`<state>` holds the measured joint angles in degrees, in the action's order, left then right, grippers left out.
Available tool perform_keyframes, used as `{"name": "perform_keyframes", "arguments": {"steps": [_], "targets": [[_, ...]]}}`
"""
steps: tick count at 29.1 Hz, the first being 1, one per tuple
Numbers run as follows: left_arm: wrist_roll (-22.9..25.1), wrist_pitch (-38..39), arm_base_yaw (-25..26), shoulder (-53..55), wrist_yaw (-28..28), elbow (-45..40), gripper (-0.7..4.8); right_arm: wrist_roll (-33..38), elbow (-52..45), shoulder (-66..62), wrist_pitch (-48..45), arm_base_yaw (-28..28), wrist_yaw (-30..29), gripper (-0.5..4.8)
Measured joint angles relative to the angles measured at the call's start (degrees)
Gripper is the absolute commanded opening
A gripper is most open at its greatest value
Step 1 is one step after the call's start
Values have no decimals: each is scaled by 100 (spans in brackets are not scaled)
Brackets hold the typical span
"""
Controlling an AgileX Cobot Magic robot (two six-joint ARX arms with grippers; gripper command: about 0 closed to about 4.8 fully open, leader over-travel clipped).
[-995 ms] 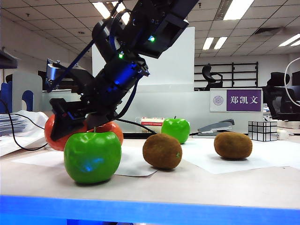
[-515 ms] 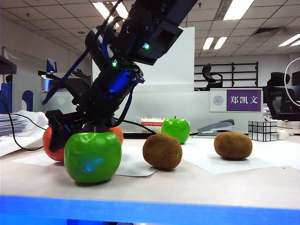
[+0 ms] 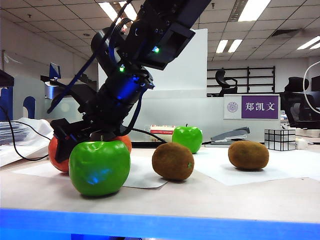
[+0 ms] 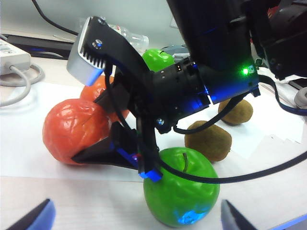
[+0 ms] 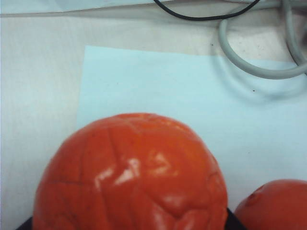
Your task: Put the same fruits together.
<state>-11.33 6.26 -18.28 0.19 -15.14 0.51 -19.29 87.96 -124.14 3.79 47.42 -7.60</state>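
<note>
Nearly Paired: Orange Meets Orange

Right gripper point(image 4: 103, 155) pinches one orange point(image 4: 76, 130) beside its twin point(image 4: 98, 91) at ten o'clock on the desk point(image 3: 240, 200), presumably grouping them; left gripper point(image 4: 134, 218) hangs spread, empty; apples point(image 3: 99, 167) and kiwis point(image 3: 173, 161) remain apart.

two oranges point(image 3: 59, 155) sit behind the near apple point(image 3: 99, 167), kiwis point(image 3: 173, 161) to its right.

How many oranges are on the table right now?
2. One orange sits between the right gripper's fingers, behind the near green apple. The other orange rests just beyond it, almost touching. The arm could be hiding more.
</note>
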Motion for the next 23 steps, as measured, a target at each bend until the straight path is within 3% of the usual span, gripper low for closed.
{"name": "perform_keyframes", "arguments": {"steps": [1, 5, 7, 10, 15, 23], "targets": [[0, -2, 0, 0, 0, 0, 479, -4, 0, 0, -4, 0, 0, 251], [0, -2, 0, 0, 0, -2, 479, -9, 2, 0, -9, 0, 2, 259], [0, -2, 0, 0, 0, -2, 479, -9, 2, 0, -15, 0, 2, 315], [0, -2, 0, 0, 0, 0, 479, -17, 4, 0, -46, 0, 4, 437], [0, -2, 0, 0, 0, 0, 479, -28, 7, 0, -48, -2, 9, 477], [-2, 0, 0, 0, 0, -2, 479, -26, 7, 0, -50, 0, 20, 479]]}}
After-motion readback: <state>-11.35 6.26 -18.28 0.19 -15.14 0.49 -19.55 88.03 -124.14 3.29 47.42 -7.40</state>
